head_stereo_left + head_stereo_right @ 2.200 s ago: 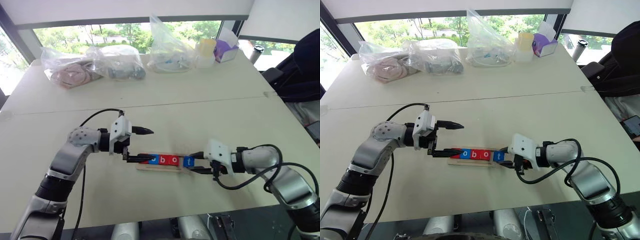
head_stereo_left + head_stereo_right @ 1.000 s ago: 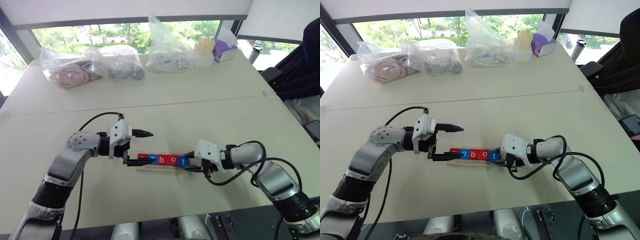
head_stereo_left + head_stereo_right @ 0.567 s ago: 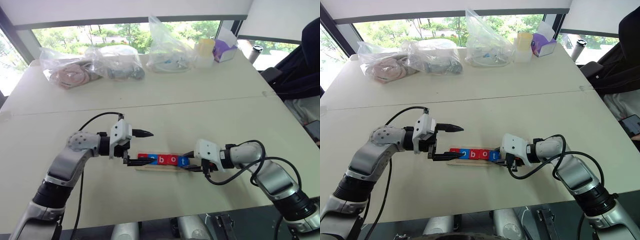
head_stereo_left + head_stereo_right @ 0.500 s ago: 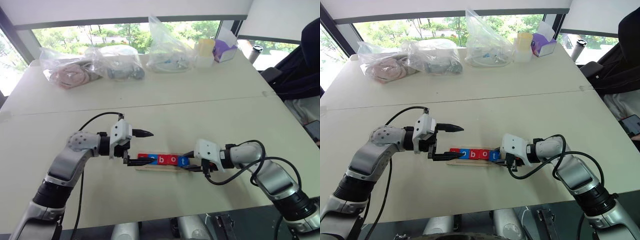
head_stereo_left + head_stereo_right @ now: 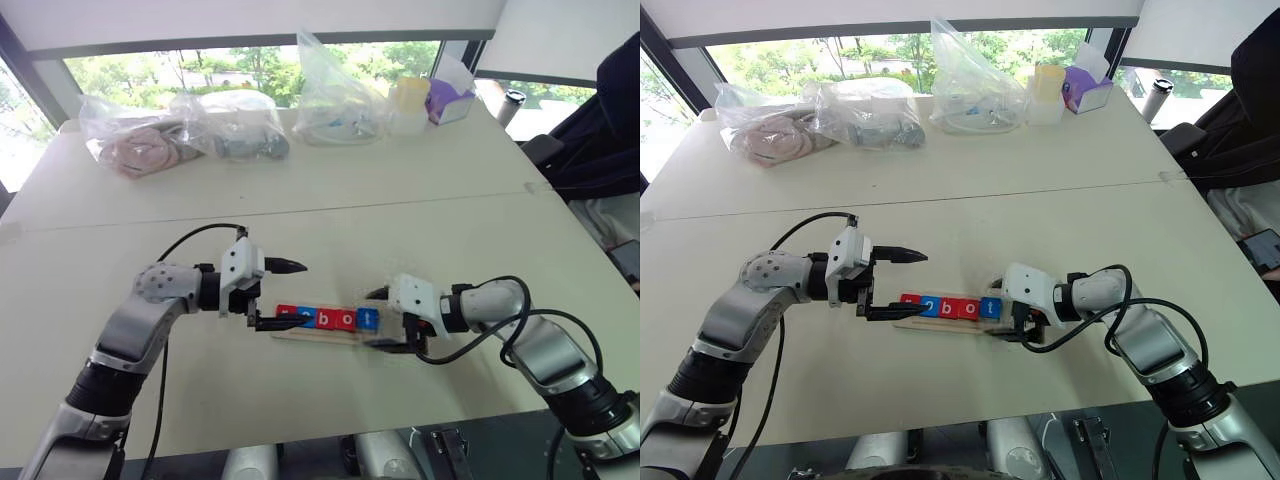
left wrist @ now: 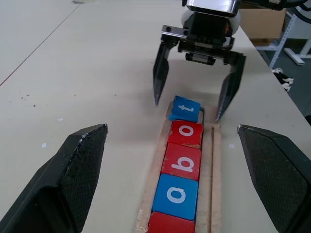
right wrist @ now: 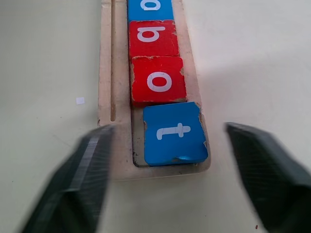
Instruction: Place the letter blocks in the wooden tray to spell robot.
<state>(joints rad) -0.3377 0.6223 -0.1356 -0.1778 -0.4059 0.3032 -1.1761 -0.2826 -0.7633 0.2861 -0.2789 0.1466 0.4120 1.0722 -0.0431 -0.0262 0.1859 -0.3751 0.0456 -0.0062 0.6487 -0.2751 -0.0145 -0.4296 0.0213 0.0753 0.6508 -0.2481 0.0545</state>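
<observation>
The wooden tray [image 5: 318, 336] lies on the table between my two grippers. Five letter blocks sit in it in a row: red [image 5: 287, 316], blue "a" [image 6: 176, 195], red "b" [image 6: 181, 161], red "o" [image 7: 158, 80] and blue "t" [image 7: 174, 133]. The "t" lies slightly askew at the tray's right end. My right gripper [image 5: 377, 319] is open, one finger on each side of the "t" and off it. My left gripper [image 5: 300, 294] is open at the tray's left end, its lower finger [image 5: 275, 325] well above the table.
Several clear plastic bags [image 5: 230, 125] with contents, a lidded cup [image 5: 410, 100] and a purple box [image 5: 452, 98] stand along the far edge. A seam [image 5: 400, 205] crosses the table. A dark seat [image 5: 610, 130] stands past the right edge.
My right gripper has opened and let go of the blue "t" block, which now lies at the tray's right end. The left arm has not moved.
</observation>
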